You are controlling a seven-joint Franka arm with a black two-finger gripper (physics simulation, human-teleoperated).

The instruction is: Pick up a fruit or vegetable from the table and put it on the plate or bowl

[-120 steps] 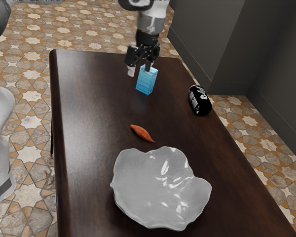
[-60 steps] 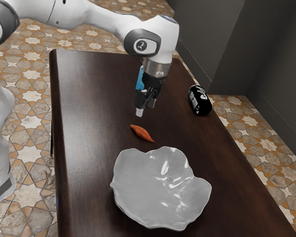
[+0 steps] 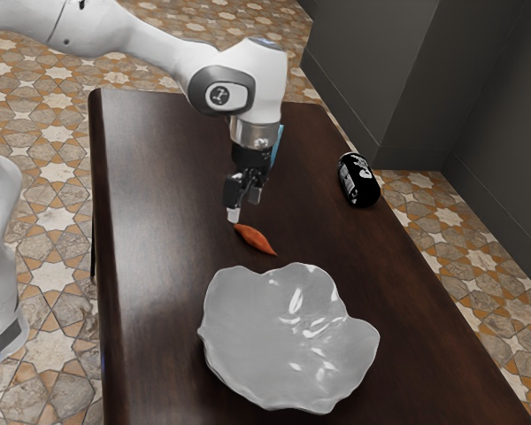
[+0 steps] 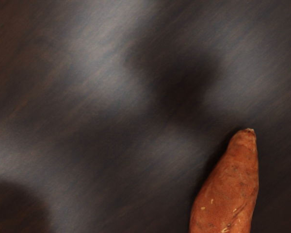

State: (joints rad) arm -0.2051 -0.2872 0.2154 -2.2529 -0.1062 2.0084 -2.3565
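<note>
The black two-finger gripper (image 3: 241,205) is hovering just above the dark brown wooden desk (image 3: 159,230), its fingers standing apart and gripping nothing, with the tips hanging close over the nearer end of the small orange-brown tapered sweet potato (image 3: 254,238). The sweet potato is lying flat on the desk between the gripper and the pale grey wavy-rimmed plate (image 3: 288,341), near the plate's rim but not touching it. In the wrist view the sweet potato (image 4: 228,189) is showing rough, speckled skin and a narrow pointed tip, sitting off to one side of the hand rather than centred under it. It is looking light and firm, so a moderate squeeze should be doing the job without bruising it; the skin is seeming grippy, but the tapering ends would likely be letting it slide out. The thick middle, taken across its short width, is looking like the best hold. A black can (image 3: 358,179) is lying well apart, toward the exterior view's right.
</note>
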